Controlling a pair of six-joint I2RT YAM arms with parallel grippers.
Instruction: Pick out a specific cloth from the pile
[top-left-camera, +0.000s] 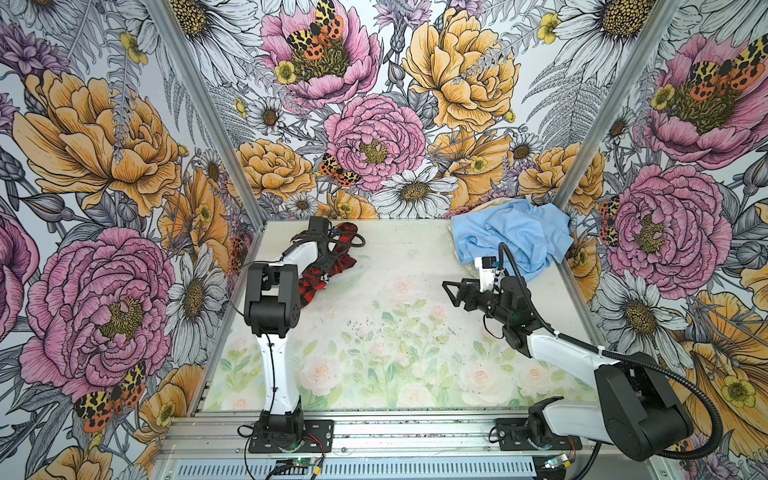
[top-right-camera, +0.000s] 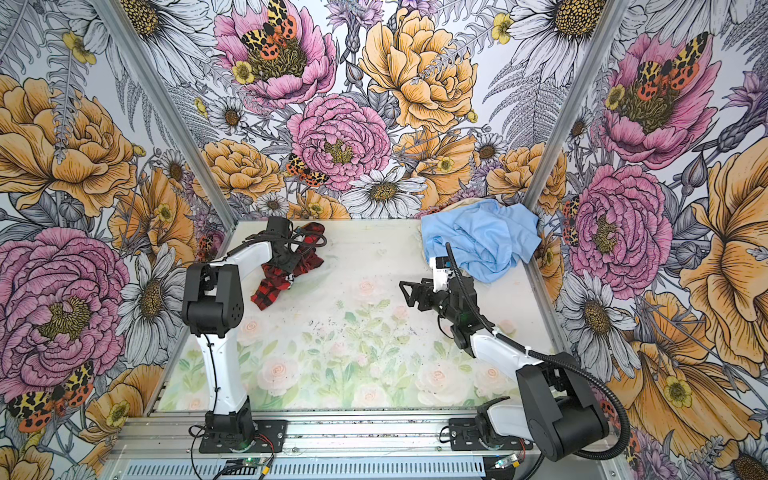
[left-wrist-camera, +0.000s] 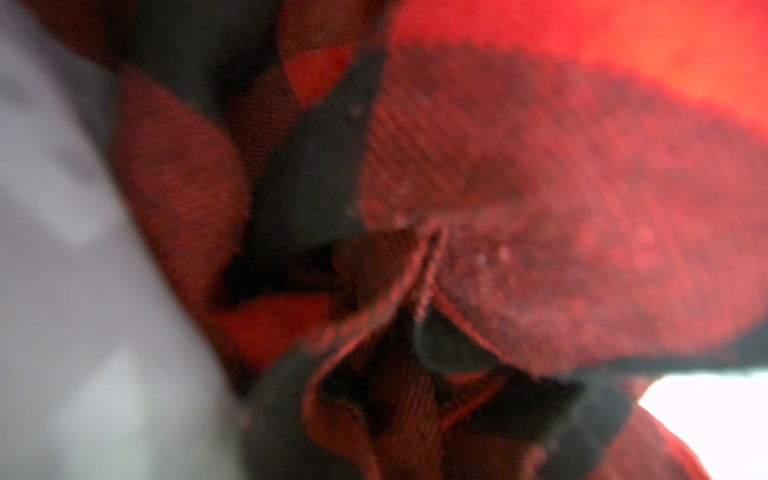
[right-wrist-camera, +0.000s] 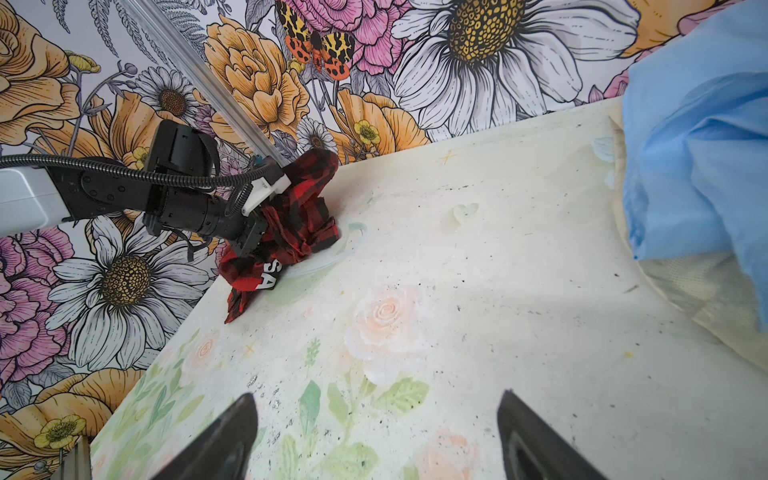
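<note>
The cloth (top-left-camera: 309, 286) lay crumpled at the far left of the tabletop (top-left-camera: 395, 340), close to the far-left corner and well apart from the pile (top-left-camera: 511, 237) at far right. The pile was a light-blue cloth (top-right-camera: 482, 237) draped over a cream cloth (right-wrist-camera: 698, 291), and no plaid showed in it. I judged the picking-out was as good as done.

The L arm (top-left-camera: 299, 253) reached down into the plaid bundle. The L jaws were buried in folds in both top views and in the R wrist view. The L wrist cam gave only blurred red-black weave (left-wrist-camera: 540, 199) right up against the lens, so I couldn't tell if they were pinching fabric or parted. The R jaws stood wide apart and empty over bare tabletop at mid-right, w/ nothing between the fingertips (right-wrist-camera: 232, 436).

Handling, as I read it:
- The fabric looked light, soft and limp. I'd expect it to drape and drag rather than hold any shape.
- It didn't look fragile, and the twill surface should give decent friction, so slip risk is low.
- The best hold is prob. a raised fold on top of the bundle, or the thicker band w/ the white lettering (right-wrist-camera: 269, 276) at its near end.
- I'd avoid the thin tail at the near end. A pinch there would take one layer only, and the rest would hang and swing.
</note>
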